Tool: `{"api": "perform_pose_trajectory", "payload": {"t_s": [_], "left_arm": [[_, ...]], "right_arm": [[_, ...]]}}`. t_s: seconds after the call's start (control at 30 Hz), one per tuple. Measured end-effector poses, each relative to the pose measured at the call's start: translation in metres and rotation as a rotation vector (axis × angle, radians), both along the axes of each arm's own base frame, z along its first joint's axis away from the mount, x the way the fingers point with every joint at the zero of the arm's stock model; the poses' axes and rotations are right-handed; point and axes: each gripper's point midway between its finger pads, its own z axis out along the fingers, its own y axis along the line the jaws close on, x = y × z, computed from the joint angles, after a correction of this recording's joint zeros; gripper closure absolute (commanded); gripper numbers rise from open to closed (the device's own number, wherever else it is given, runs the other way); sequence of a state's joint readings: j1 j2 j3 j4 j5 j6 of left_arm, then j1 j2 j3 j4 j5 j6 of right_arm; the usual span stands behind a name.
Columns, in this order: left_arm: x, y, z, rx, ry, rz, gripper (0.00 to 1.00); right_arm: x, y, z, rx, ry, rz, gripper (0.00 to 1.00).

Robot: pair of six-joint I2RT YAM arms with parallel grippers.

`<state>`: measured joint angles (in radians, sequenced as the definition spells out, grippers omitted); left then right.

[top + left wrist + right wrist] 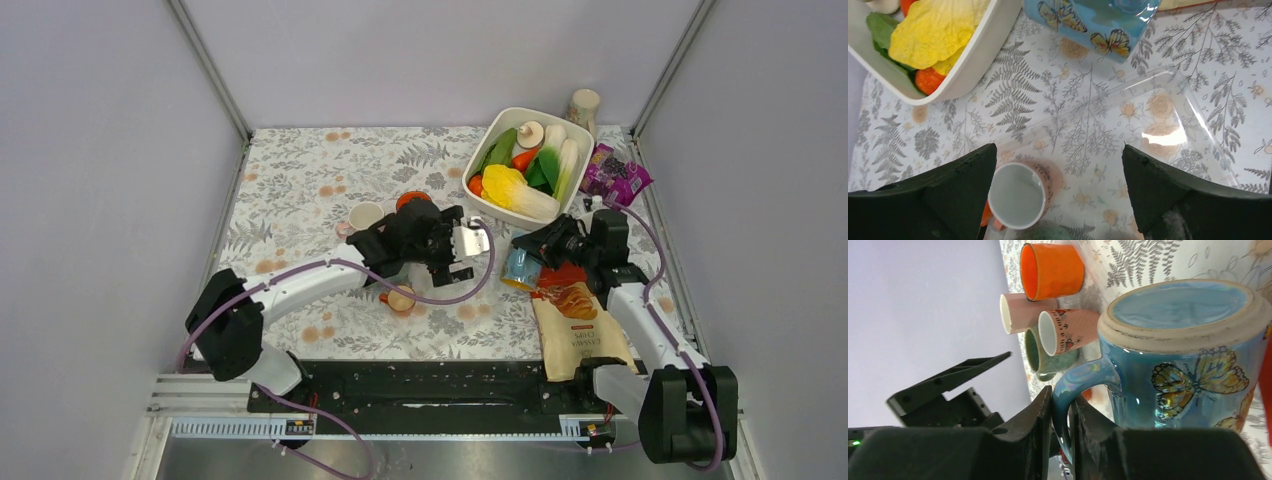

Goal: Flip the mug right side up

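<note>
Holding the blue mug (1188, 365) by its handle (1083, 385), the right gripper (1060, 412) is clamped on, with the mug's bottom pointing away from it. The left gripper (1058, 150) is wide apart.

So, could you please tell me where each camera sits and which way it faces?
Top external: above and behind the bases, looking down at the table; left arm and right arm show.
Left wrist: on the left arm, looking down at a small cup and the butterfly mug; open left hand shows.
Right wrist: on the right arm, looking sideways along the table; right hand pinches the mug's handle.
Shared: all three show the butterfly mug.
</note>
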<state>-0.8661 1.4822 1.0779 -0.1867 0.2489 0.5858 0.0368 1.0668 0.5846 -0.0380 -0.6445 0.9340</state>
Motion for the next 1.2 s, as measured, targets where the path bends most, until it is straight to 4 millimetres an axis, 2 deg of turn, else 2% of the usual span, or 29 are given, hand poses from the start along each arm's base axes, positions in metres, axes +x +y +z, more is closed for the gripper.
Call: {"api": "perform_pose_trajectory", "payload": {"t_s": [0.23, 0.4, 0.47, 0.57, 0.77, 0.83, 0.97, 1.1, 1.2], "left_arm": [[-0.021, -0.031, -0.014, -0.015, 0.025, -0.056, 0.01], [-0.036, -0.058, -0.018, -0.025, -0.026, -0.079, 0.01], [-0.041, -0.063, -0.022, -0.022, -0.02, -0.078, 0.01], [-0.033, -0.064, -0.02, -0.023, -0.026, -0.032, 0.02], [0.0, -0.068, -0.004, -0.067, -0.117, 0.118, 0.08], [0.005, -0.068, 0.0, -0.081, -0.134, 0.146, 0.13], [0.008, -0.07, 0.004, -0.115, -0.134, 0.169, 0.17], [0.006, -0.071, 0.001, -0.137, -0.112, 0.181, 0.37], [0.002, -0.071, -0.004, -0.137, -0.094, 0.182, 0.43]], "right_arm": [[-0.003, 0.007, 0.019, 0.126, 0.0, -0.091, 1.0], [-0.003, 0.009, 0.042, 0.181, -0.039, -0.142, 1.0], [-0.004, 0.009, 0.049, 0.198, -0.053, -0.158, 1.0], [-0.007, 0.011, 0.057, 0.215, -0.065, -0.168, 1.0], [-0.01, 0.015, 0.065, 0.247, -0.064, -0.18, 1.0], [-0.011, 0.016, 0.067, 0.258, -0.062, -0.183, 1.0], [-0.009, 0.014, 0.071, 0.284, -0.073, -0.209, 1.0], [-0.009, 0.014, 0.07, 0.325, -0.082, -0.23, 1.0], [-0.008, 0.014, 0.066, 0.353, -0.08, -0.252, 1.0]]}}
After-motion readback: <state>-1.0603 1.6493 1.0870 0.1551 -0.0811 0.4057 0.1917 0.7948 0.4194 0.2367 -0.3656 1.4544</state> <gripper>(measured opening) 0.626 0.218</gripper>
